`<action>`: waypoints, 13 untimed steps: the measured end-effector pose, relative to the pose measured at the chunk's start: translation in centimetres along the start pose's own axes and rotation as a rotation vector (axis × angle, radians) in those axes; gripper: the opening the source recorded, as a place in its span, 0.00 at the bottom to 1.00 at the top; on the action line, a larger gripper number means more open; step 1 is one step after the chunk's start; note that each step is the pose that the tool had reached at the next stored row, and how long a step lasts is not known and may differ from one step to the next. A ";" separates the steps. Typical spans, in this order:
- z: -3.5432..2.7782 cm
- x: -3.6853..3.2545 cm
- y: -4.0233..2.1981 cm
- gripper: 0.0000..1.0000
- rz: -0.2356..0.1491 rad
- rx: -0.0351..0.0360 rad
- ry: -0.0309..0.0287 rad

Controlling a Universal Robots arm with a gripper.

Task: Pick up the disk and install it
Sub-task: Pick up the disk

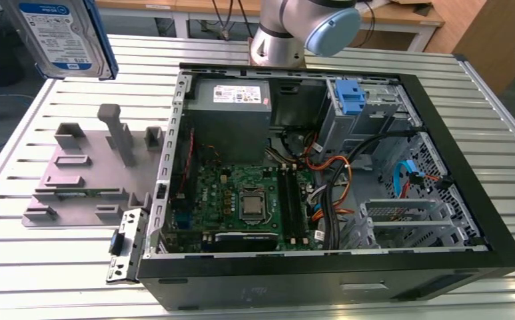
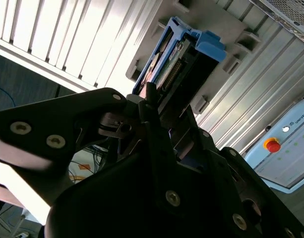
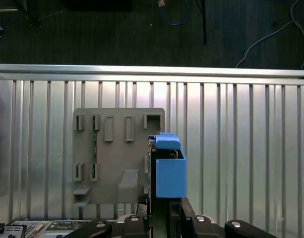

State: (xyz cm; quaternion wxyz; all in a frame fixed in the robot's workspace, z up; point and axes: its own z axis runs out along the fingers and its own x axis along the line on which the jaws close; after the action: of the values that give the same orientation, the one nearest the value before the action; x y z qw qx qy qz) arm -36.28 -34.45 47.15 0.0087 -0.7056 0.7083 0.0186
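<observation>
- Hand [image 3: 164, 213] is clenched on the disk [image 1: 66, 37]. The disk hangs in the air at 11 o'clock in the exterior view, well clear of the surface [image 1: 26, 267].
- The grip is on 1 end (most of the drive overhangs). A fast swing could twist or slip it, and a drop would hit the grey fixture [image 1: 88, 177] below.
- The drive cage [image 1: 373, 113] sits at 1 o'clock inside the open case [image 1: 328, 273], with a blue bracket [image 1: 350, 100] on it. Skewed rails would likely jam.
- Loose cables [image 1: 324, 163] beside the cage could snag the disk.
</observation>
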 end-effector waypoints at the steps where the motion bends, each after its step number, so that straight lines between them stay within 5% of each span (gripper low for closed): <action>1: 0.00 0.00 0.00 0.35 0.000 0.0000 0.0000; 13: -1.06 -0.04 0.00 0.35 0.000 0.0000 -0.0001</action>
State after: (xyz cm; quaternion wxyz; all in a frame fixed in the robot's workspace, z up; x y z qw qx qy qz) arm -36.27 -34.45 48.21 0.0087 -0.7056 0.7083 0.0187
